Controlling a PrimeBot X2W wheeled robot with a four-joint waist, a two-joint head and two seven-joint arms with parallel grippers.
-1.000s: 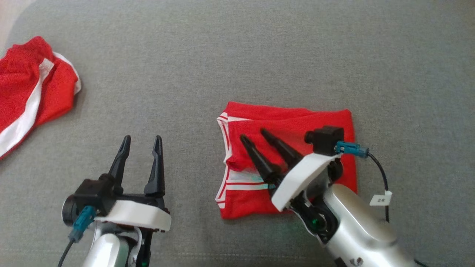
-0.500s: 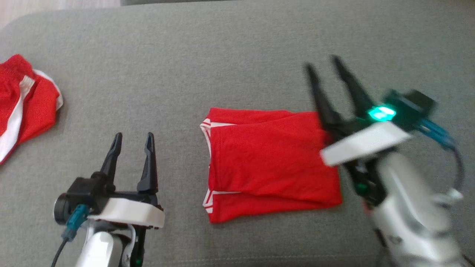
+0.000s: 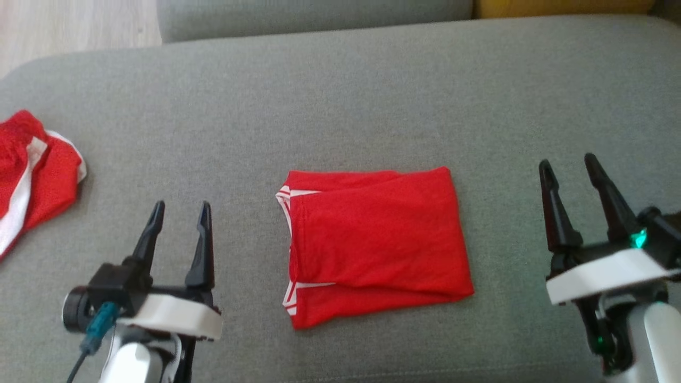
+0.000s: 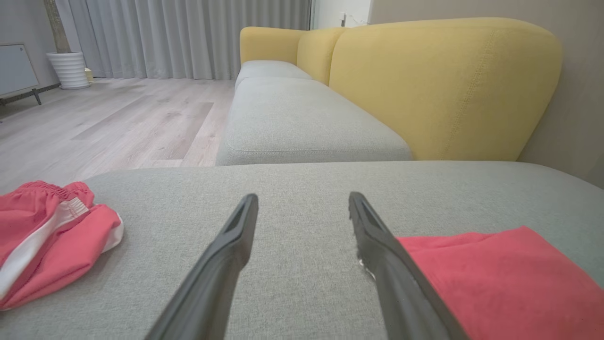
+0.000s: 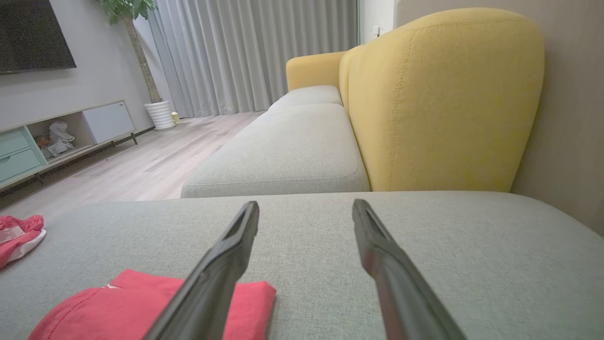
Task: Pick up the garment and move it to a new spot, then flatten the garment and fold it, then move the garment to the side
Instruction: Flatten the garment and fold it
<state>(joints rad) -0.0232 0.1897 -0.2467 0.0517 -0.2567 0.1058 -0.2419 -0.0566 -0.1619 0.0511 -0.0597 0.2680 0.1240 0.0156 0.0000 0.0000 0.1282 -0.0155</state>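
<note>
We are looking at a broad grey sofa seat [image 3: 340, 96] that carries everything here. In the wrist views a yellow backrest [image 4: 443, 89] rises behind it, with a pale wooden floor [image 4: 118, 118] and grey curtains [image 4: 179, 38] further back. A low cabinet [image 5: 47, 137] stands along the wall, near a white plant pot [image 4: 70, 70].

The folded red garment [image 3: 372, 244] lies flat near the middle of the seat as a neat rectangle. White trim shows along its left edge, and one layer sticks out below the top fold. Nothing touches it. We see a second red garment [image 3: 32, 175], crumpled and with a white stripe, at the far left edge of the seat, well apart from the folded one.

The left claw [image 3: 182, 206] hovers over bare cushion to the left of the folded garment, its fingers spread wide and holding nothing. The right claw [image 3: 568, 162] hovers over bare cushion to the garment's right, also wide and empty. A green light glows on its wrist. Both claws point away from the robot, with the garment between them.
</note>
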